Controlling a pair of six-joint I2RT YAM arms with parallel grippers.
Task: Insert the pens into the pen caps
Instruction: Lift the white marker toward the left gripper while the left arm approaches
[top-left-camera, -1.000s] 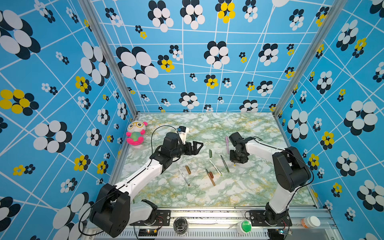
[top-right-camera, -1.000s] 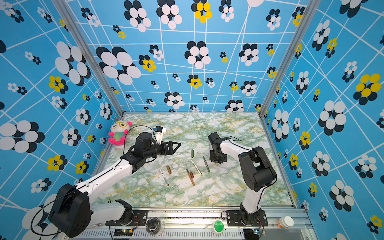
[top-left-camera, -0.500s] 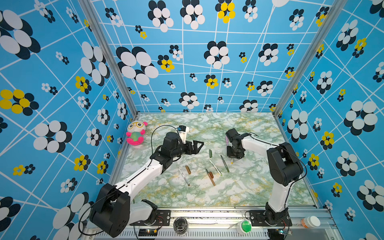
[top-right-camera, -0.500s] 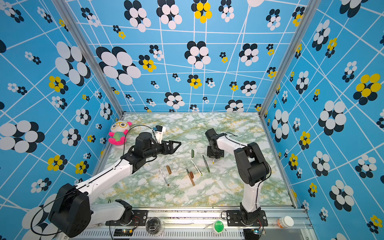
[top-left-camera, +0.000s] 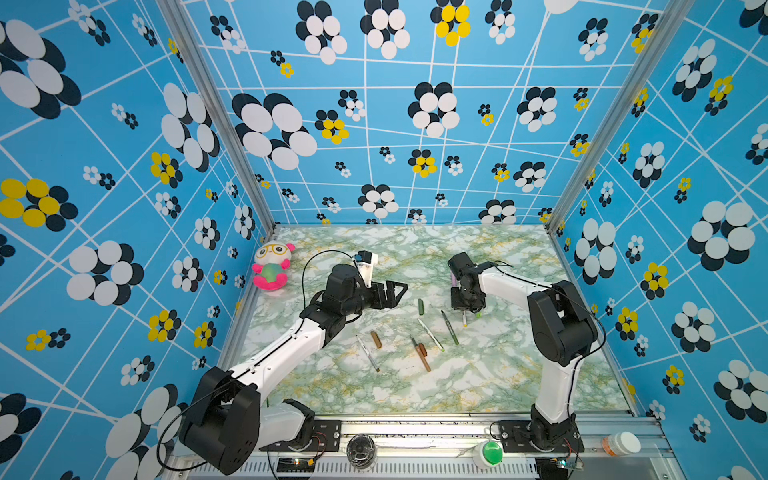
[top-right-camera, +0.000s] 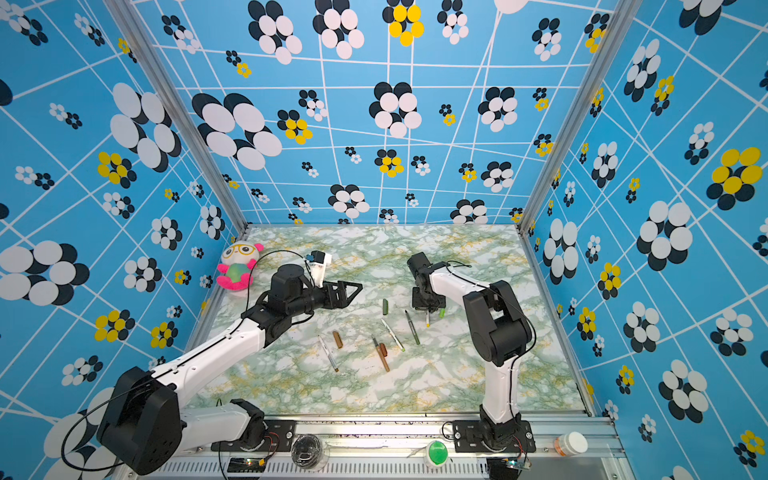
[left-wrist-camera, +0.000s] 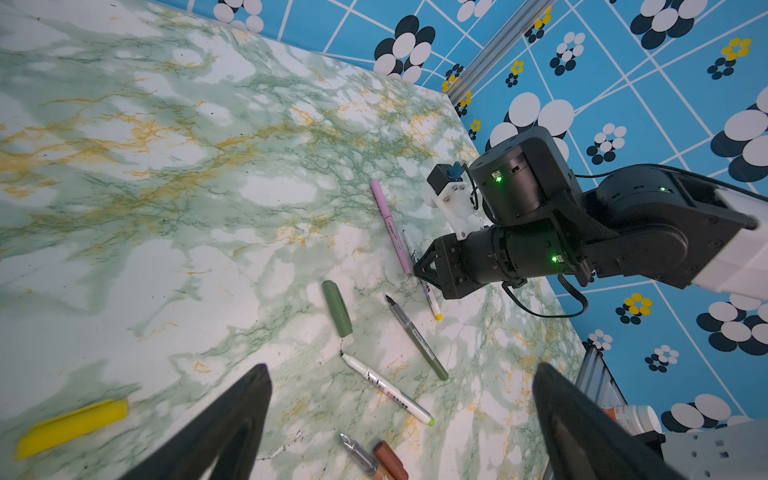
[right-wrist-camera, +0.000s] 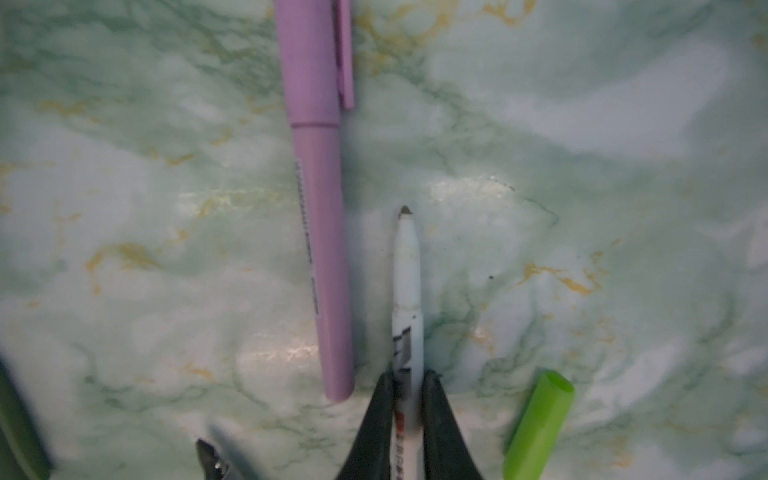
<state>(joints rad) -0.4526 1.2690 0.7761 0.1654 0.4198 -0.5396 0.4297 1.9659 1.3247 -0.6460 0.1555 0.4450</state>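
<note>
My right gripper (right-wrist-camera: 407, 392) is shut on a white pen (right-wrist-camera: 407, 270) with a yellow end, low over the marble table; the same gripper (top-left-camera: 465, 308) shows in a top view. Beside it lie a capped pink pen (right-wrist-camera: 316, 208) and a lime green cap (right-wrist-camera: 540, 424). My left gripper (left-wrist-camera: 401, 370) hangs open and empty above the table's middle, also in a top view (top-left-camera: 395, 291). Below it lie a dark green cap (left-wrist-camera: 337, 308), a dark green pen (left-wrist-camera: 417, 338), a white pen with a lime end (left-wrist-camera: 386, 386) and a yellow cap (left-wrist-camera: 70, 428).
A brown cap (top-left-camera: 376, 339), another white pen (top-left-camera: 368, 353), a brown pen (top-left-camera: 421, 357) and a reddish-brown cap (top-left-camera: 423, 348) lie nearer the front. A plush toy (top-left-camera: 272, 266) sits at the back left. A green button (top-left-camera: 490, 452) and a bottle (top-left-camera: 621, 444) stand on the front rail.
My right arm has moved a little toward the back of the table and its jaws have closed on the white pen with the yellow end. The left arm has not moved.
</note>
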